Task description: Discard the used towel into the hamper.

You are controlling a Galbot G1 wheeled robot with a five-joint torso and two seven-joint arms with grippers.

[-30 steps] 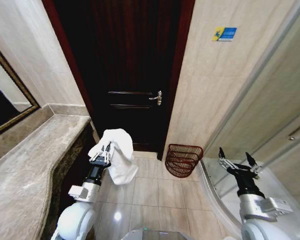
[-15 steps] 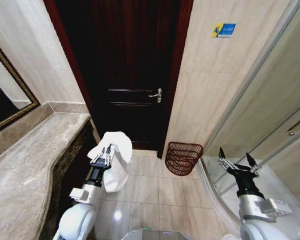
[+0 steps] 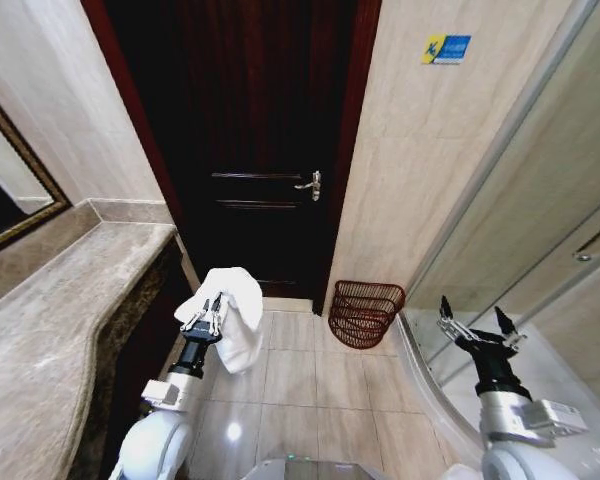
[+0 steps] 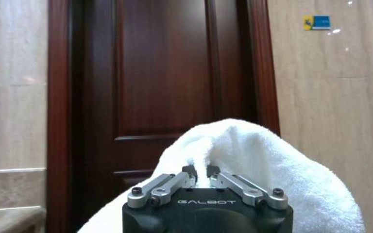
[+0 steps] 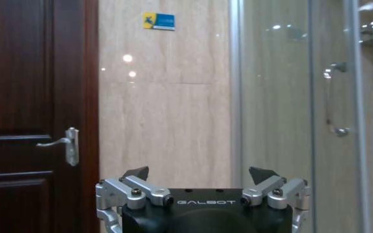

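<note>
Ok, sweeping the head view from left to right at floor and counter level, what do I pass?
Marble counter → left hand, shut on the white towel → wicker hamper on the floor by the wall → right hand, open and empty, by the glass shower enclosure.

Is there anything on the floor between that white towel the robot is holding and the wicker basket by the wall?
No. In the head view, bare tiled floor separates the towel in the left gripper from the hamper.
</note>
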